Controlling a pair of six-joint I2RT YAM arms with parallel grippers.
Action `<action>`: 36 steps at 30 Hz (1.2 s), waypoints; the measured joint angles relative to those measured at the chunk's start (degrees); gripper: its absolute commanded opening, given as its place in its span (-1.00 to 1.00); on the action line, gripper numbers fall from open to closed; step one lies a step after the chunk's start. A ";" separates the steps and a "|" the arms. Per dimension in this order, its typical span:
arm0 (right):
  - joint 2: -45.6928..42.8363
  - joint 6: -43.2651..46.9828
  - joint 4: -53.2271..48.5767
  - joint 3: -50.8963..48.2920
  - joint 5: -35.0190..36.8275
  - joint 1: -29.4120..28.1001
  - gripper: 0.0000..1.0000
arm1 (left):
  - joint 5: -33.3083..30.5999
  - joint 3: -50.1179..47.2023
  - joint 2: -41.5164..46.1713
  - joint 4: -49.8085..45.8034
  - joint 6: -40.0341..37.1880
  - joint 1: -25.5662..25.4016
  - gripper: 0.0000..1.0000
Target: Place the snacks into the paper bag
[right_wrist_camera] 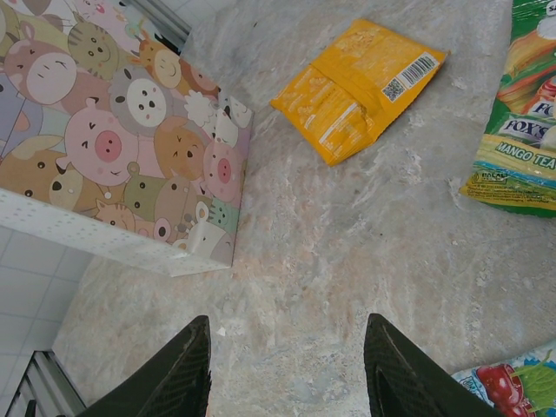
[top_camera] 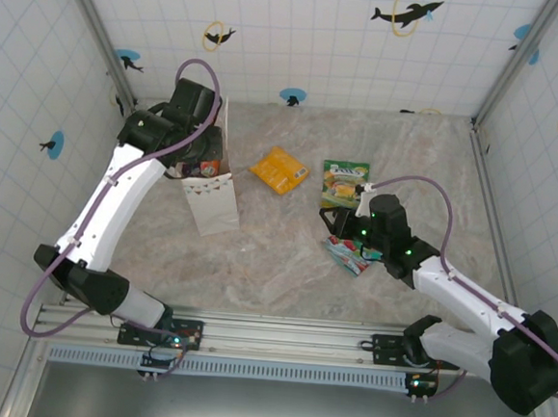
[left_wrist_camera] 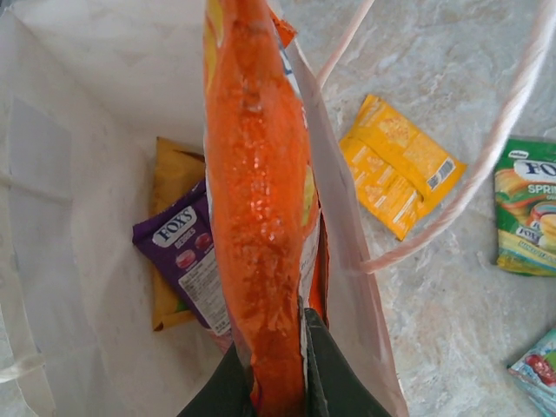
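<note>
While the left end effector (left_wrist_camera: pixel 276 387) pinches the orange packet (left_wrist_camera: pixel 261 217) long-axis-down in the paper bag (left_wrist_camera: pixel 78 174) near the desk's far-left corner, the right end effector (right_wrist_camera: pixel 287 365) hangs open, empty — teal packet (right_wrist_camera: pixel 512 382) just beside it.

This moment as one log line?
left gripper shut on orange packet at paper bag mouth | right gripper open | yellow packet, green packet outside
</note>
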State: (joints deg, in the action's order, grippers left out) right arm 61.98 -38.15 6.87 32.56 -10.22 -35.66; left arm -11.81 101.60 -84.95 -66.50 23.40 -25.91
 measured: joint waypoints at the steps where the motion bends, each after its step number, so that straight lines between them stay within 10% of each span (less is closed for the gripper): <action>1: 0.00 -0.02 0.00 -0.02 0.02 0.00 -0.03 | -0.11 0.02 -0.20 -0.31 0.28 0.20 -0.77; 27: 0.00 -0.20 -0.31 -0.02 0.04 -0.02 -0.05 | 5.92 -2.78 -2.05 8.96 1.03 6.10 -0.23; 36: -0.02 0.26 -7.50 1.51 2.51 -0.11 -0.04 | 18.10 -6.49 5.62 15.54 0.50 6.10 -0.11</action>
State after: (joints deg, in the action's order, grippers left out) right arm 61.95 -37.89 -0.62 34.06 -7.70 -35.77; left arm 6.28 95.11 -79.33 -50.96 23.90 -19.81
